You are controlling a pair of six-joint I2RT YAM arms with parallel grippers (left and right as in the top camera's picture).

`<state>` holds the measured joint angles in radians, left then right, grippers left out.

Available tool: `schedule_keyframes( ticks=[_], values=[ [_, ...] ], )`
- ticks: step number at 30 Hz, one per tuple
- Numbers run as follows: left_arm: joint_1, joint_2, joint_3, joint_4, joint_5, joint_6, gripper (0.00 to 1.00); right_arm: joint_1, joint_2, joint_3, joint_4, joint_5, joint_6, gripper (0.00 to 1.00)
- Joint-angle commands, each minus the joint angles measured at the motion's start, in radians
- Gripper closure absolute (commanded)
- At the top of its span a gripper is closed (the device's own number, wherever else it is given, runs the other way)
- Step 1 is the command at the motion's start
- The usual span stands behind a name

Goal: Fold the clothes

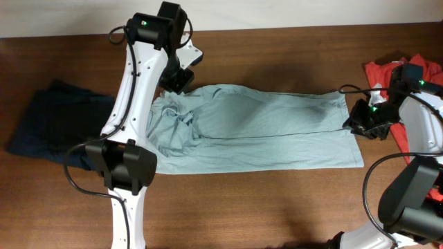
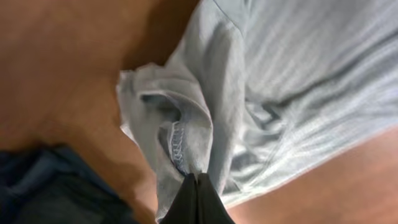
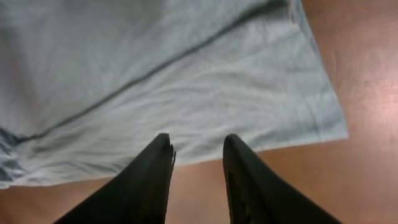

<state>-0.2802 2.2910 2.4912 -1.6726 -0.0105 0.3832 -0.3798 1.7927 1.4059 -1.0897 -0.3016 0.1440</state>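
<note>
— Why is your left gripper (image 2: 196, 177) pressed together?
— It pinches the bunched waist end of the pale garment (image 1: 256, 128), spread along the table (image 1: 277, 207), ready to lift. My right gripper (image 3: 198, 143) hovers spread beside the leg hems, holding nothing.

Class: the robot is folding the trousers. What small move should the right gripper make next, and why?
Probably ease the right gripper forward onto the near edge of the trousers and close. Its jaws stand open over the table, just short of the cloth, while the left gripper is shut on the bunched opposite end.
</note>
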Motion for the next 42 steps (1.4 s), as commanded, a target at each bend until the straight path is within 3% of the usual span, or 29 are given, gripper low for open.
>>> schedule_keyframes(
  ticks=[1, 10, 14, 18, 29, 36, 40, 42],
  values=[
    [0.003, -0.031, 0.013, -0.015, 0.035, 0.023, 1.0, 0.001, 0.006, -0.002, 0.053, -0.083, -0.04, 0.69],
    [0.001, -0.031, 0.013, -0.015, 0.049, 0.024, 0.99, 0.025, 0.08, -0.002, 0.272, -0.111, -0.008, 0.54],
    [0.001, -0.031, 0.013, -0.015, 0.049, 0.024, 1.0, 0.047, 0.161, -0.002, 0.364, -0.112, 0.04, 0.54],
    [0.001, -0.031, 0.013, -0.015, 0.048, 0.024, 0.99, 0.063, 0.242, -0.002, 0.428, -0.113, 0.098, 0.61],
    [0.001, -0.031, 0.013, -0.008, 0.048, 0.024, 0.99, 0.064, 0.307, -0.002, 0.497, -0.105, 0.127, 0.61],
    [0.001, -0.031, 0.013, -0.008, 0.048, 0.024, 0.99, 0.064, 0.307, -0.002, 0.554, -0.102, 0.127, 0.74],
    [0.001, -0.031, 0.013, -0.009, 0.048, 0.024, 0.99, 0.064, 0.306, -0.002, 0.55, -0.102, 0.127, 0.93],
    [0.001, -0.031, 0.013, -0.014, 0.048, 0.024, 0.99, 0.064, 0.303, -0.001, 0.533, -0.103, 0.127, 0.96]
  ],
)
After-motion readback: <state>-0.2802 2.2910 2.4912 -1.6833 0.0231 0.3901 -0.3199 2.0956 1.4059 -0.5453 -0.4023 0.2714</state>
